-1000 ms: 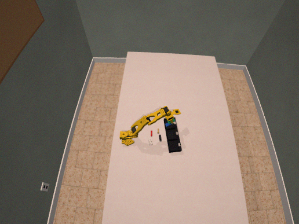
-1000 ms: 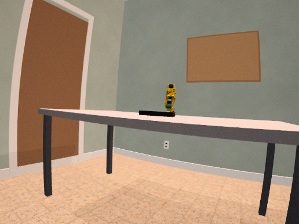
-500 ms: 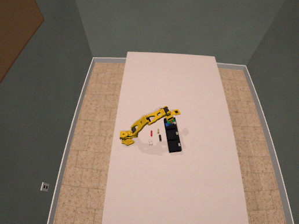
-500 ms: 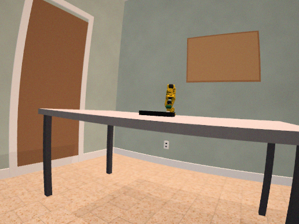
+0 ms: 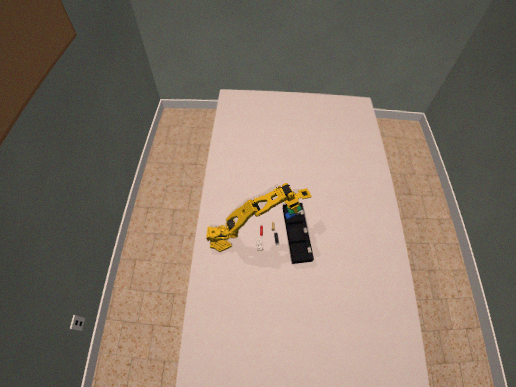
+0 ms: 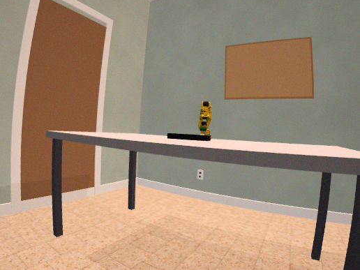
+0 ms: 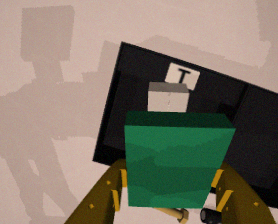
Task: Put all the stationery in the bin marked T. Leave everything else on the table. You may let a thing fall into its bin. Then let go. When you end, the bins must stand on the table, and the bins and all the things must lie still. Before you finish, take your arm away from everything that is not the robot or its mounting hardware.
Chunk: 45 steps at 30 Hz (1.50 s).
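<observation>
My gripper (image 7: 170,196) is shut on a green block (image 7: 177,162) and holds it above the end compartment of a black row of bins (image 5: 298,233). That compartment carries a white label with the letter T (image 7: 183,76). A small white and grey block (image 7: 168,97) shows just beyond the green block, inside the T compartment. In the overhead view the gripper (image 5: 294,208) is over the far end of the bin row. In the side view the arm (image 6: 204,118) stands upright over the bins (image 6: 188,137), with the green block a little above them.
On the table between the arm's base (image 5: 219,237) and the bins lie a red stick (image 5: 261,229), a small white thing (image 5: 259,245), a tan piece (image 5: 273,225) and a dark piece (image 5: 276,238). The bin row has two more compartments nearer the front.
</observation>
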Each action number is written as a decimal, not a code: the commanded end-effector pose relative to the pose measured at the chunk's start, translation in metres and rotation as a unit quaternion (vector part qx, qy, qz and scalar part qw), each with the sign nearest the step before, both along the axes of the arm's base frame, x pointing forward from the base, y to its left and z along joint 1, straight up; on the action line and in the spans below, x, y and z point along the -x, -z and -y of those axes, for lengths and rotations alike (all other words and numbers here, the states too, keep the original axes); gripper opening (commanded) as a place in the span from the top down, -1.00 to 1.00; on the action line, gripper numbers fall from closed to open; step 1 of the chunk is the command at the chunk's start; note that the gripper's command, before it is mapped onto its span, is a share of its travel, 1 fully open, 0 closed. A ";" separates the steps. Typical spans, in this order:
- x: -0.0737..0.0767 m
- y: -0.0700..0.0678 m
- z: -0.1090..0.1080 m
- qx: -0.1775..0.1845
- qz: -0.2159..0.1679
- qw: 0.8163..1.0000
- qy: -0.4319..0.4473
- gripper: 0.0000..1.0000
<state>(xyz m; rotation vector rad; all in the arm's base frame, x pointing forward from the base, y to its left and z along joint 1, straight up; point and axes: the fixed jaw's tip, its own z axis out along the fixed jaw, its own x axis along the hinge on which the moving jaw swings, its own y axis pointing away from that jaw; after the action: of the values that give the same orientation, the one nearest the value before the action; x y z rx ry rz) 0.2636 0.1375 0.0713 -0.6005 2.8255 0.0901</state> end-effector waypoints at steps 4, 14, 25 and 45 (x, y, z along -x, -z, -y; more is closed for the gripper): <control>0.000 -0.010 -0.003 -0.009 0.014 1.000 -0.001 0.49; 0.000 -0.010 -0.003 -0.009 0.014 1.000 -0.001 0.36; 0.000 -0.018 -0.003 -0.015 0.027 1.000 -0.001 0.36; 0.002 -0.061 -0.002 -0.048 0.091 0.995 0.000 0.36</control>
<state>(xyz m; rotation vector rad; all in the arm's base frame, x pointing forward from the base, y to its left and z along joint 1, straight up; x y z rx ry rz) 0.2633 0.1374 0.1129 -0.5699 2.6966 0.1332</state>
